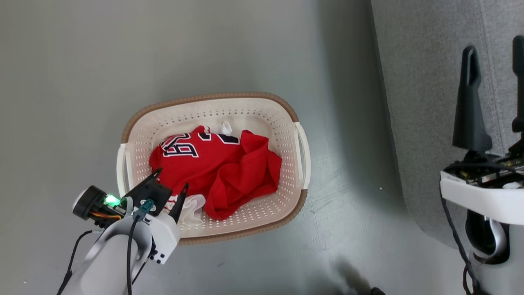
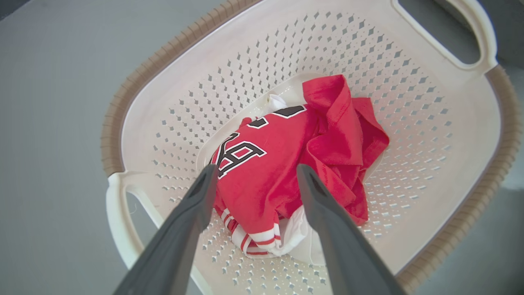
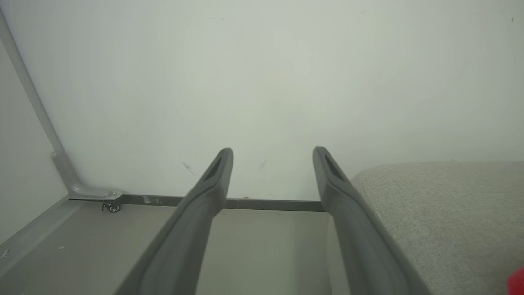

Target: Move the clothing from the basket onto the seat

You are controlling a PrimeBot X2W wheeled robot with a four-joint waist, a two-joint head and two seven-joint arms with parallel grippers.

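The clothing [image 1: 229,168] is a crumpled red jersey with dark white-edged lettering and white striped trim, lying in the cream basket [image 1: 254,114] on the floor. My left gripper [image 1: 172,179] hangs over the basket's near left corner, open, with its fingertips well above the jersey's edge. In the left wrist view the left gripper [image 2: 257,168] frames the clothing [image 2: 282,159] inside the basket [image 2: 368,61], with nothing held. My right gripper [image 1: 494,45] stands open above the grey seat [image 1: 421,82]. The right gripper [image 3: 274,151] is empty beside the seat [image 3: 442,213].
A bit of red fabric [image 3: 516,280] shows at the seat's near corner. Grey floor [image 1: 82,82] surrounds the basket. Ahead of the right gripper stands a pale wall [image 3: 262,82] with a metal frame on a caster [image 3: 111,206] at its left.
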